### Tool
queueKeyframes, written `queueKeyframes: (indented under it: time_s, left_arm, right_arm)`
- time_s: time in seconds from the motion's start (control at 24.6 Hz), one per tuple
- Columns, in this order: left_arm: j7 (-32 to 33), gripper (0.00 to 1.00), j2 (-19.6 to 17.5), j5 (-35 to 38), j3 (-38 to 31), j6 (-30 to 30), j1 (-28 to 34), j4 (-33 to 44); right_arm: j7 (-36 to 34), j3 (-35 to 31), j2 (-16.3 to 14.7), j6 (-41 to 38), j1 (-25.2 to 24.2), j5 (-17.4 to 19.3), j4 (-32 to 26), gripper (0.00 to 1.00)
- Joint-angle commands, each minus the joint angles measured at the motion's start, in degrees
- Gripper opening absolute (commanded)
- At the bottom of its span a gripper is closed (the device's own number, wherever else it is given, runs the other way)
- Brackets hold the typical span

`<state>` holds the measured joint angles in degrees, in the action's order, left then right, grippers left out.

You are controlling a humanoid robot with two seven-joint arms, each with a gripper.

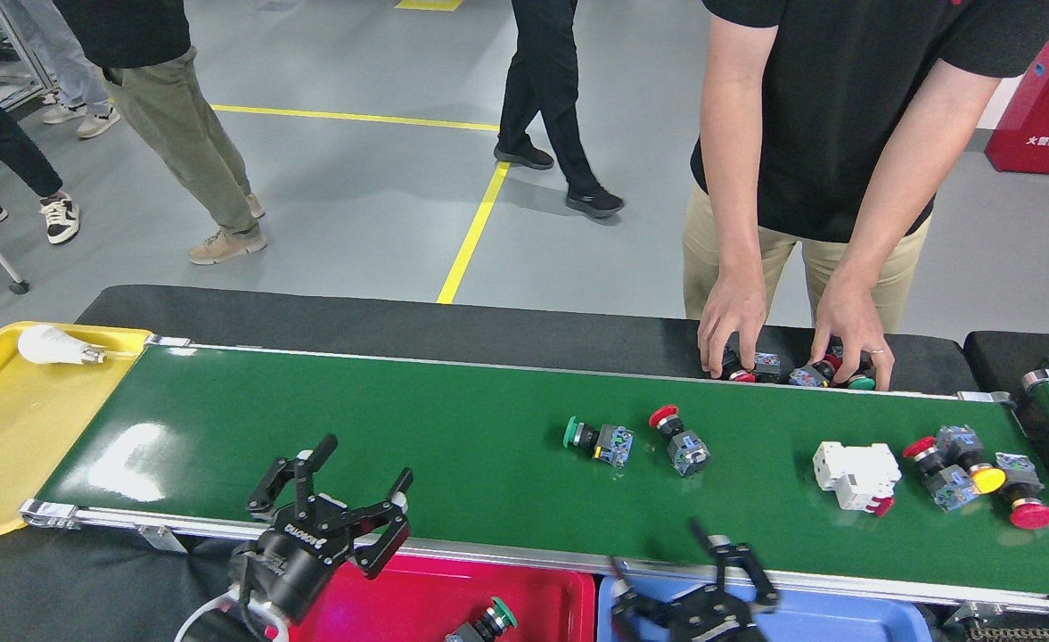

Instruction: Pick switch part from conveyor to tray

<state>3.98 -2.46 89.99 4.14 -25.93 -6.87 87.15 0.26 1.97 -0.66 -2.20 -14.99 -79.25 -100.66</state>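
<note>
**Switch parts riding the belt, both grippers empty at the near rail**

Grey workshop floor with yellow lines lies behind the conveyor (pixel 453 446), where people stand about. On the belt, toward its right half, lie a green-capped switch part (pixel 597 439) and, just beside it, a red-capped switch part (pixel 679 442); more sit near the right end beside a white breaker (pixel 856 473). Each looks small, light, rigid plastic with a rounded, likely slippery cap, so the squarer contact block seems the better place to grip. One green-capped piece (pixel 481 622) already lies in the red tray (pixel 399 597), next to a blue tray (pixel 827 615). The left gripper (pixel 337 486) hovers over the near rail, jaws wide, holding nothing. The right gripper (pixel 693 571) sits at the blue tray's edge, jaws apart and empty. A person's hands (pixel 733 325) handle parts at the far rail.
</note>
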Motion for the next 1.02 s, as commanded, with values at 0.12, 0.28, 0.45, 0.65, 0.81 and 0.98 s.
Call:
queueKeyframes:
  time_s: [0.12,0.28,0.45,0.65,0.81,0.98]
  left_arm:
    - [5.25,0.99,4.48,0.1,4.12,3.34,-7.46,-8.66]
    - [5.34,0.99,6.15,0.1,4.21,3.6,-11.76,-15.52]
    - [5.34,0.99,7.03,0.1,6.23,3.6,-14.84,-20.26]
    - [5.34,0.99,7.56,-0.08,6.85,3.69,-16.34,-22.91]
    - [5.34,0.99,8.26,-0.08,8.25,3.78,-16.51,-22.99]
    - [5.25,0.99,8.53,0.1,8.69,3.78,-16.86,-23.26]
  right_arm:
    - [-0.7,-7.86,0.4,0.71,-1.54,2.35,-0.85,1.0]
    - [0.0,-7.86,1.72,1.06,-1.36,2.35,-0.76,1.0]
    - [1.32,-6.98,1.98,3.17,3.82,1.82,2.13,1.0]
    - [2.11,-3.9,1.9,6.24,10.77,1.64,8.9,1.0]
    - [2.11,-1.35,1.9,7.47,13.76,1.55,12.07,0.98]
    - [2.11,1.37,1.9,8.88,17.45,1.29,16.02,0.96]
